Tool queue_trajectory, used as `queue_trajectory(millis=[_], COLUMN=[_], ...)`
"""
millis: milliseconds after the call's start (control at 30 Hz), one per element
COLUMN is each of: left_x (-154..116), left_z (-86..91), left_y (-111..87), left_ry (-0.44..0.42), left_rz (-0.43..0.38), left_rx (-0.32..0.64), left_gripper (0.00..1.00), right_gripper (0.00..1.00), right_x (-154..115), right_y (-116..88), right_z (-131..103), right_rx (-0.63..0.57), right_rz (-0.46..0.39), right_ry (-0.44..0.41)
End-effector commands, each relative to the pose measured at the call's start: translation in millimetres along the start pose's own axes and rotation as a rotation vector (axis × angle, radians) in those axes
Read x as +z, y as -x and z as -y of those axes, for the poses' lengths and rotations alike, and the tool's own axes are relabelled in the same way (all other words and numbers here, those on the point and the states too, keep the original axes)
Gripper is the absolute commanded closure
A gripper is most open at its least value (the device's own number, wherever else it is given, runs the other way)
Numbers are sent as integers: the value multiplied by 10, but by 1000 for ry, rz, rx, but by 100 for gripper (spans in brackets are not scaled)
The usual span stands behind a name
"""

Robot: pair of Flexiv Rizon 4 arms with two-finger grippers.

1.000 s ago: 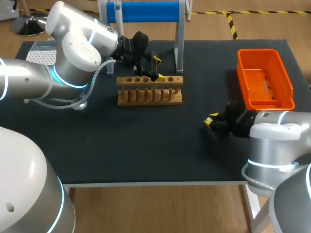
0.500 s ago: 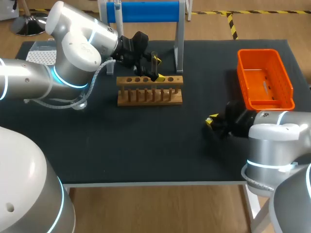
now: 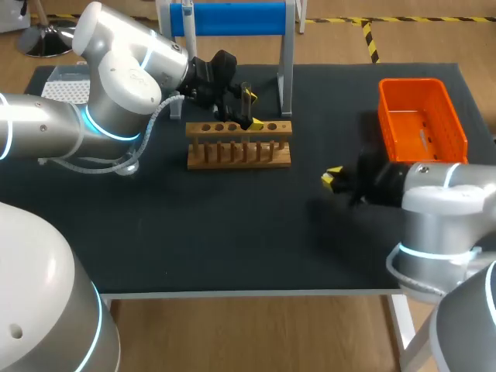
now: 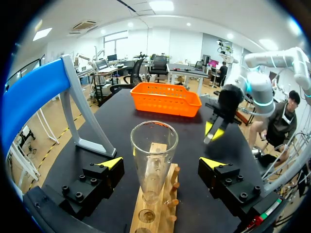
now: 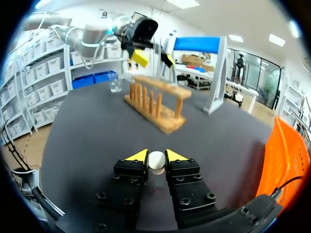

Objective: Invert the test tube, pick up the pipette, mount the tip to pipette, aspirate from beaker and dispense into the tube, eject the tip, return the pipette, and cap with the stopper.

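Holding white stopper (image 5: 156,160): right gripper (image 3: 332,179) clamped on it, centre-right of head frame. Left gripper (image 3: 250,110) fingers apart, flanking test tube (image 4: 151,160), upright in rack (image 3: 239,145), upper middle. Judgement: only capping left.

Your tabletop (image 3: 232,225) is matte black. On it you see a bright orange plastic basket (image 3: 422,128), a pale brown wooden tube rack (image 3: 239,146), a clear colourless glass test tube (image 4: 151,160) and a grey metal stand (image 3: 286,70) with a blue bar (image 3: 229,17). Your left gripper (image 3: 251,109) and right gripper (image 5: 156,156) are black, yellow-tipped; the small round stopper (image 5: 156,161) is white.
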State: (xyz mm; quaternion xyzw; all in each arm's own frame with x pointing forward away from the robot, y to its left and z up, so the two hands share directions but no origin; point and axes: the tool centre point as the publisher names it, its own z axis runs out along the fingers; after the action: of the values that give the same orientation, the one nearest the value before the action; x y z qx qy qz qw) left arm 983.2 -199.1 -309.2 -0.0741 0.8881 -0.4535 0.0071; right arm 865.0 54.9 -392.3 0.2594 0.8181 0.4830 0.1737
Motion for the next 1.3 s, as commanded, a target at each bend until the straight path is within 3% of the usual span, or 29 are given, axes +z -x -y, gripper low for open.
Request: queue_trajectory(millis=[33,300,1167,1300], left_x=[-2,-2,-2,-2], left_z=[5,5,5,5], left_y=[5,5,5,5], left_ry=[3,3,3,3], left_rz=[-2,-2,-2,-2], left_rx=[-1,-1,-1,-1], left_gripper=[0,0,0,0], right_gripper=[100,100,100,100], right_x=[-308,-569,-569,-334], right_y=[133,64,64,91], right_z=[-359,-1130,-1130,-1361], right_rx=[-18,-119,-119,-150], right_rz=[-148,-302,-302,-341], right_ry=[-1,50,50,50])
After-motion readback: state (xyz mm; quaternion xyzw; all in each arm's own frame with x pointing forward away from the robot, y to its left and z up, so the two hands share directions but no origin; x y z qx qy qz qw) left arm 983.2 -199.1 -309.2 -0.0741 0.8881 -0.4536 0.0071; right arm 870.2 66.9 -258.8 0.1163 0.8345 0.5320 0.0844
